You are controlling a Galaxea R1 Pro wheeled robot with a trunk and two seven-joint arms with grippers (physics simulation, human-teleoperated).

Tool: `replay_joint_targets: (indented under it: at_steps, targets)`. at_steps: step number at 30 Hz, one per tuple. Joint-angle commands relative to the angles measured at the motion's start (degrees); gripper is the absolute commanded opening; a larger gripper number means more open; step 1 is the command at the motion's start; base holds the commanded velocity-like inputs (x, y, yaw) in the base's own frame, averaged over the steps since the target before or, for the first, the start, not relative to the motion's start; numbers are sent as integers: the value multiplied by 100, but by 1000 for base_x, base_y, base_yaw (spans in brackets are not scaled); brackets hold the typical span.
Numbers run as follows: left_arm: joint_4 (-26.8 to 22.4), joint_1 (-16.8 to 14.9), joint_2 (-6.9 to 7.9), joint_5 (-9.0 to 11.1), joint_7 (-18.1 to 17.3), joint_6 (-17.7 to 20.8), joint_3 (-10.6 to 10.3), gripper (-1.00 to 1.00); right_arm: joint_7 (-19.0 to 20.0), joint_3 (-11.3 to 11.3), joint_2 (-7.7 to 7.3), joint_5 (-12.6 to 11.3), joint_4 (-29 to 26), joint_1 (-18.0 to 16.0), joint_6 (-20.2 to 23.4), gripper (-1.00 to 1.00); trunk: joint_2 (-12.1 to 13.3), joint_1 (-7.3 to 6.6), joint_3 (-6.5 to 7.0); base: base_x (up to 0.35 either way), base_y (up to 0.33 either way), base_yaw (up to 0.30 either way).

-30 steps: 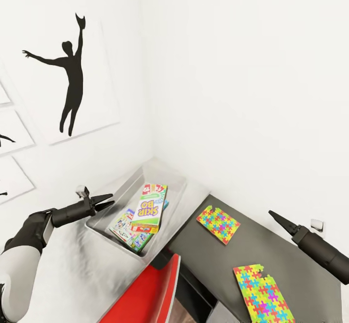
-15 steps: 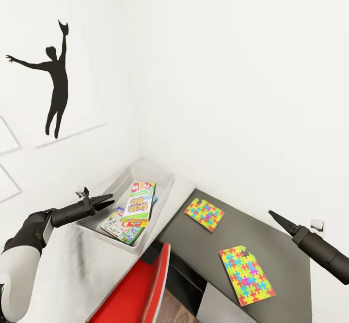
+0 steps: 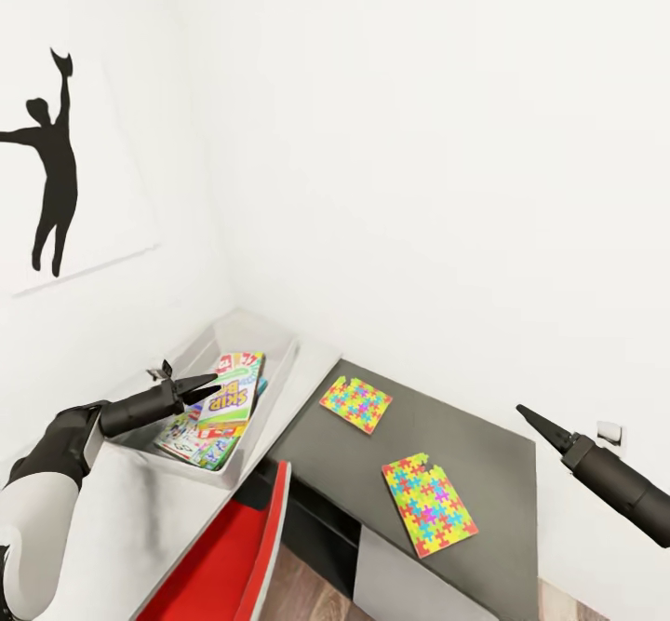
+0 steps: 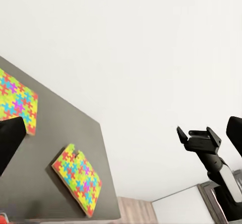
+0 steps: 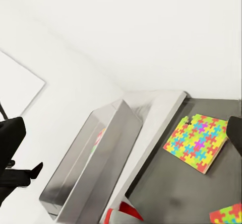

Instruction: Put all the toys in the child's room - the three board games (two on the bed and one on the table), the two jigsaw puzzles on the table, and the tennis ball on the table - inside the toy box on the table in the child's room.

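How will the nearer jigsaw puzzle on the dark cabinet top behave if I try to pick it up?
The nearer jigsaw puzzle lies thin and flat on the dark cabinet top, so a pincer probably can't get under it; it will likely slide when pushed. It looks like a stiff, light panel, so sliding it over the edge may help.

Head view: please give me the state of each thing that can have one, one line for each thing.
Toy box: on the light desk top, holding board games.
Skip-Bo board game: inside the toy box, on top.
Far jigsaw puzzle: flat on the dark cabinet top, outside the box.
Near jigsaw puzzle: flat on the same top, outside the box.
Left hand: empty, over the box.
Right hand: empty, fingers apart.
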Motion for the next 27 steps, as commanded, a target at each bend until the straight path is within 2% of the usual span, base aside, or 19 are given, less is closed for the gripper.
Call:
replay_joint_targets:
  at_steps: [1,15,20,22,27]
  targets:
    - [-5,-6,-4,-61,-45,60,28,100,7,-5,1,-15,2,-7,35,100,-12,4,-5,-4,-38,-206]
    - [-8,-6,-27,-61,-45,60,16,100,4,-2,4,25,4,-7,35,100,-12,4,92,-1,-6,-206]
    - [-8,-6,-36,-61,-45,67,-357,100,-1,0,10,28,4,-7,35,100,-12,4,127,0,0,-206]
    - [-8,-6,-38,-61,-45,70,-571,100,-1,-4,10,32,5,-7,35,100,-12,4,141,0,0,-206]
    - [-8,-6,-47,-61,-45,83,-716,100,-2,-11,6,25,11,-10,35,100,-12,4,175,0,0,-206]
